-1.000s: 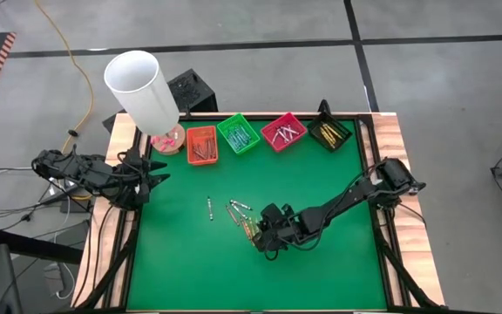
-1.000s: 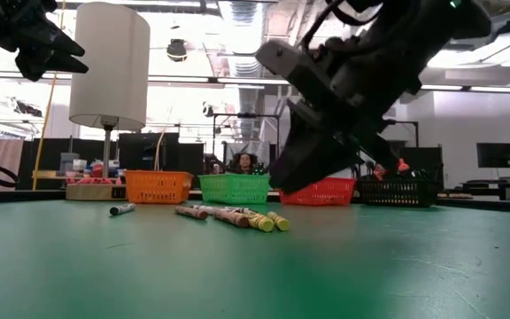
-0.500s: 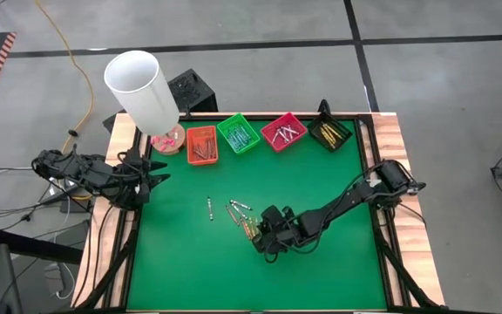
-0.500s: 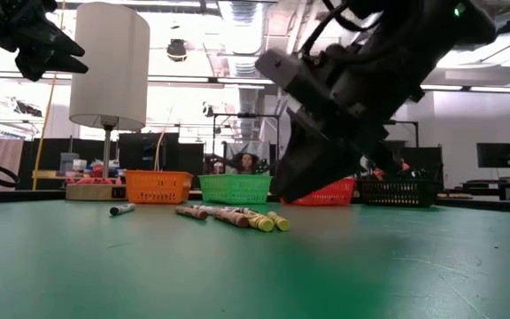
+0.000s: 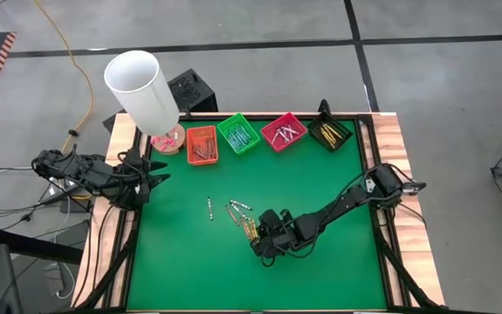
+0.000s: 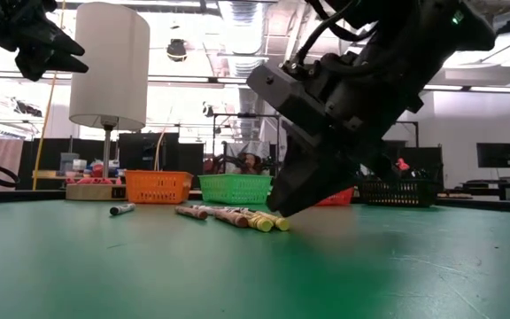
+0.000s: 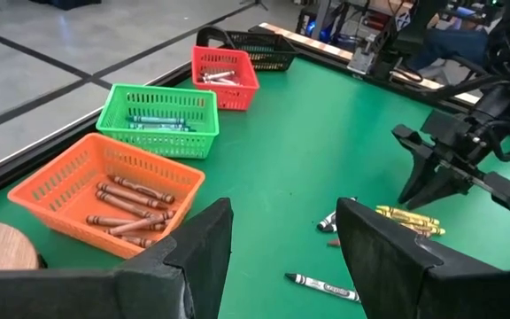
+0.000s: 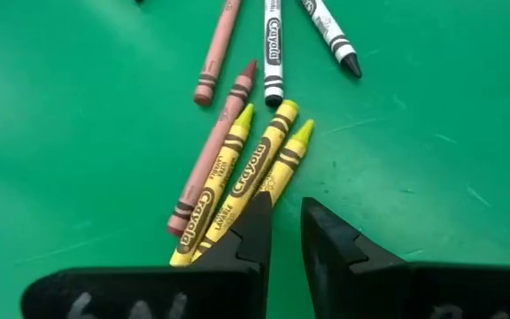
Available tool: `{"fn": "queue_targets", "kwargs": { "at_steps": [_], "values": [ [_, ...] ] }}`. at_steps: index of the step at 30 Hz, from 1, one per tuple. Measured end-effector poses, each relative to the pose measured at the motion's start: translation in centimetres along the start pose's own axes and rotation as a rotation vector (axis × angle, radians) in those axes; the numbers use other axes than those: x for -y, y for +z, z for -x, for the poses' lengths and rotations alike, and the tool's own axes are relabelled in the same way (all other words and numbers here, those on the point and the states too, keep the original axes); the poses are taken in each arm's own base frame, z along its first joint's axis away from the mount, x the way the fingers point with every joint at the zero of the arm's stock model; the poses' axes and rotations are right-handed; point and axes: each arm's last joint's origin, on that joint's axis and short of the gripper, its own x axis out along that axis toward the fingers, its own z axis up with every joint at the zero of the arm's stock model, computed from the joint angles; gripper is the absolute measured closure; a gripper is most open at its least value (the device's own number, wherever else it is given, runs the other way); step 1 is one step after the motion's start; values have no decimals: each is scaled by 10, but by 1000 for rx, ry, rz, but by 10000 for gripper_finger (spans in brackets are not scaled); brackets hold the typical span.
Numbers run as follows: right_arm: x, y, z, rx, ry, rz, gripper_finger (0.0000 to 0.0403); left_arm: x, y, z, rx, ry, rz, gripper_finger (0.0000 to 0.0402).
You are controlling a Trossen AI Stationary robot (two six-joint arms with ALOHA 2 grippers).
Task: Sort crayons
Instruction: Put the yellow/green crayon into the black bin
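Now the right gripper (image 5: 260, 242) has dropped lower than it was a second ago: in the low view its tips, then hanging clear above the mat, sit almost on the green mat (image 5: 321, 270) right beside the loose crayons (image 5: 242, 220). Seen from above, the arm has also slid a little nearer the table's front edge, so the tips come in at the blunt ends of the three yellow crayons (image 8: 253, 173). The wrist camera shows the two fingers (image 8: 251, 232) parted by a narrow gap, with nothing between them; one finger lies over the end of the nearest yellow stick, so the jaws look lined up for a grasp rather than closed on anything.

That descent suggests the pick of a yellow crayon is about to start, not finished. Beside the yellow three lie two brown ones (image 8: 215, 159) and a couple of white-wrapped sticks (image 8: 273, 49), with one more stick off alone toward the lamp (image 5: 142, 87) side.

Beyond the pile, at the far edge of the mat, stand the orange tray (image 5: 201, 145), green tray (image 5: 238, 133), red tray (image 5: 284, 131) and black tray (image 5: 329, 133), each already holding crayons.

The left gripper (image 5: 151, 170) waits near the lamp, fingers spread wide and empty.
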Motion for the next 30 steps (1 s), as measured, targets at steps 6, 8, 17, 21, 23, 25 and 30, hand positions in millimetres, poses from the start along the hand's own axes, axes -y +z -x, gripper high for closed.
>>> {"fn": "queue_targets", "kwargs": {
  "at_steps": [6,8,17,21,23,25,30],
  "values": [
    [0,0,0,-4,5,-4,335,0,0,0,-1,0,-1,210],
    [-1,0,1,2,1,0,335,0,0,0,-1,0,0,210],
    [-11,5,5,27,19,46,335,0,0,0,-1,1,-1,210],
    [-10,5,5,28,10,54,335,0,0,0,-1,1,-1,210],
    [-10,5,5,30,11,56,335,0,0,0,0,1,0,210],
    [-10,5,5,31,10,58,335,0,0,0,0,1,0,210],
    [-10,-1,1,24,0,71,335,0,0,0,-1,0,-1,210]
  ]
}}
